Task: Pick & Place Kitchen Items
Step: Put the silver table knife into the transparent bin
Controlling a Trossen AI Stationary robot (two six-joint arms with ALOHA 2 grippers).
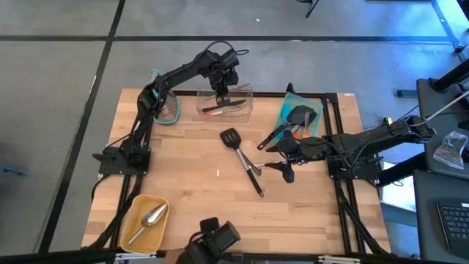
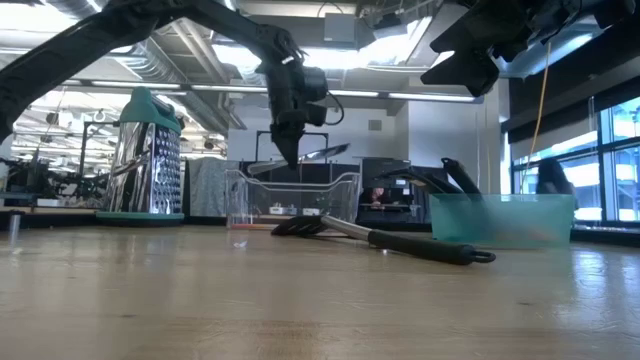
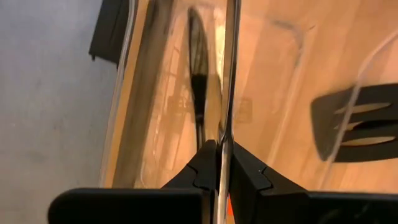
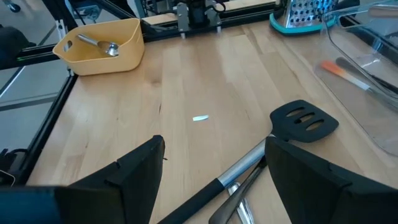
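Note:
My left gripper [image 1: 222, 97] hangs over the clear bin [image 1: 245, 92] at the table's far side, shut on a thin metal utensil [image 2: 325, 153]. An orange-tipped spatula [image 4: 339, 68] lies inside that bin. A black slotted turner [image 1: 231, 137] with a metal handle lies flat on the table's middle, beside another thin utensil. My right gripper [image 1: 284, 165] hovers open just right of them, with nothing between its fingers [image 4: 155, 149]. A teal bin [image 1: 289, 103] at the far right holds black turners. My left gripper pinches the thin metal utensil's shaft [image 3: 225, 134] between its two fingers, coming from above and pointing down. The fingers lie across the shaft. The utensil hangs almost level, just above the clear bin's rim [image 2: 300, 175], clear of the table.
A yellow bin [image 1: 135, 209] at the near left holds a silver scoop [image 1: 152, 216]. A metal grater with a teal base [image 2: 150, 155] stands at the far left. Bare wood lies between the yellow bin and the turner.

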